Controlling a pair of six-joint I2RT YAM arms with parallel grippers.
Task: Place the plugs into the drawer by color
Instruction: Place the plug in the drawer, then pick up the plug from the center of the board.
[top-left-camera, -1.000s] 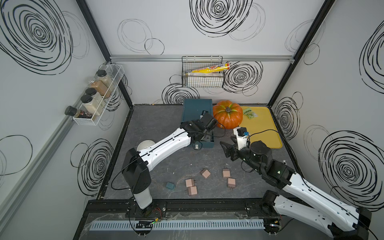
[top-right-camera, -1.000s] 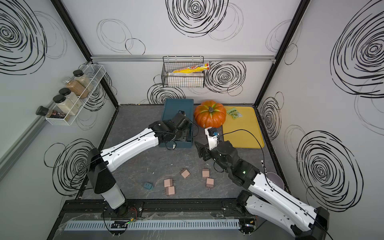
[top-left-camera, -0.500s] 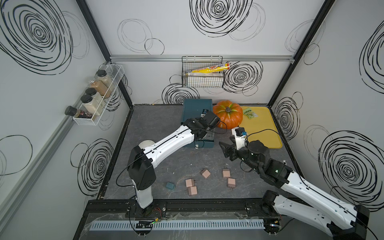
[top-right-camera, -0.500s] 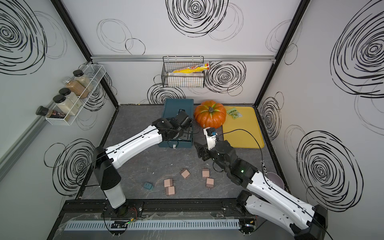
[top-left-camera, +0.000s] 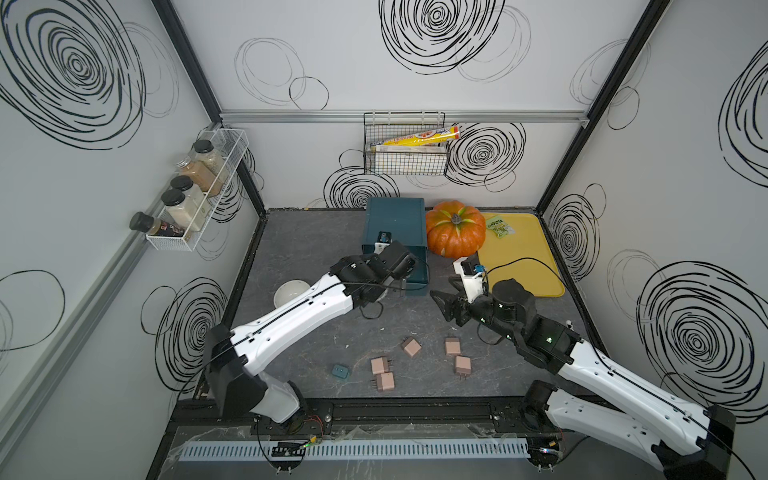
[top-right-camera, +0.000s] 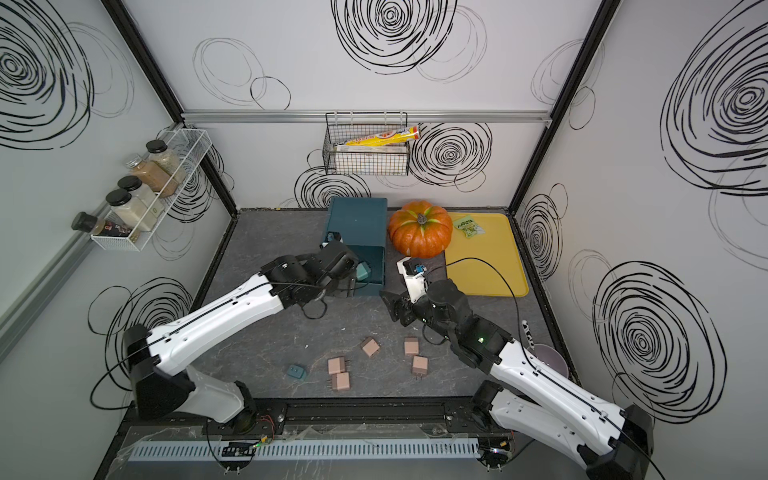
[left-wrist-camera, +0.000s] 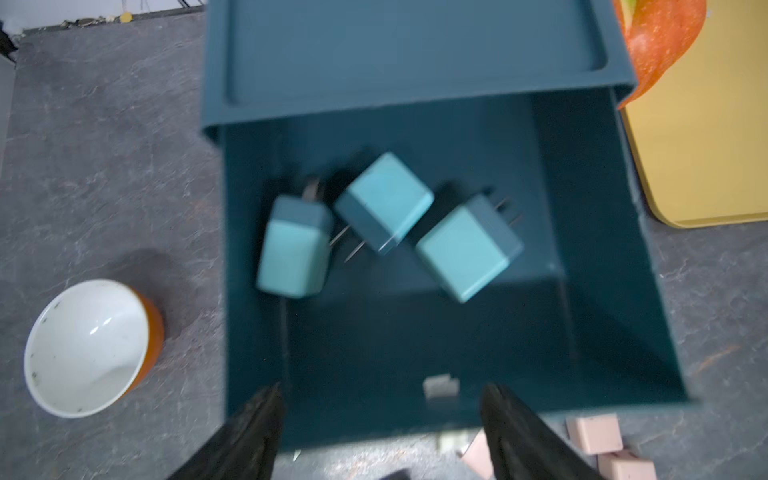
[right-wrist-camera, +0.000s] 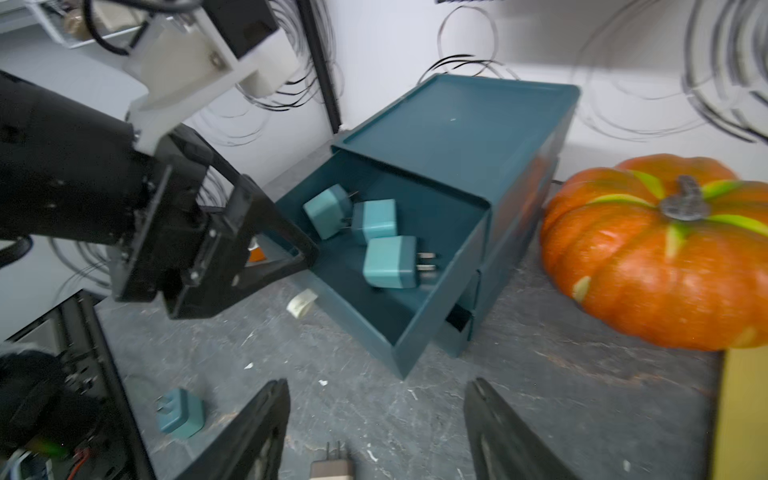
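Observation:
The dark teal drawer (top-left-camera: 395, 222) stands at the back with its top drawer pulled out. Three teal plugs (left-wrist-camera: 384, 201) lie loose inside it, also visible in the right wrist view (right-wrist-camera: 374, 220). My left gripper (left-wrist-camera: 380, 395) hovers over the drawer's front edge, open and holding nothing. On the floor lie several pale pink plugs (top-left-camera: 411, 347) and one teal plug (top-left-camera: 340, 371). My right gripper (right-wrist-camera: 376, 390) is open and empty above the floor in front of the drawer's right corner. A pink plug (right-wrist-camera: 332, 467) lies just below it and the loose teal plug (right-wrist-camera: 180, 413) off to one side.
An orange pumpkin (top-left-camera: 455, 232) sits right of the drawer, beside a yellow tray (top-left-camera: 519, 257). A white bowl (top-left-camera: 291, 291) stands left of the drawer, partly under my left arm. A black wire basket (top-left-camera: 405, 153) hangs on the back wall, and a spice rack (top-left-camera: 199, 187) on the left wall.
My left arm has moved a little left and toward the front and its jaws have spread wider. The right arm has shifted only slightly.

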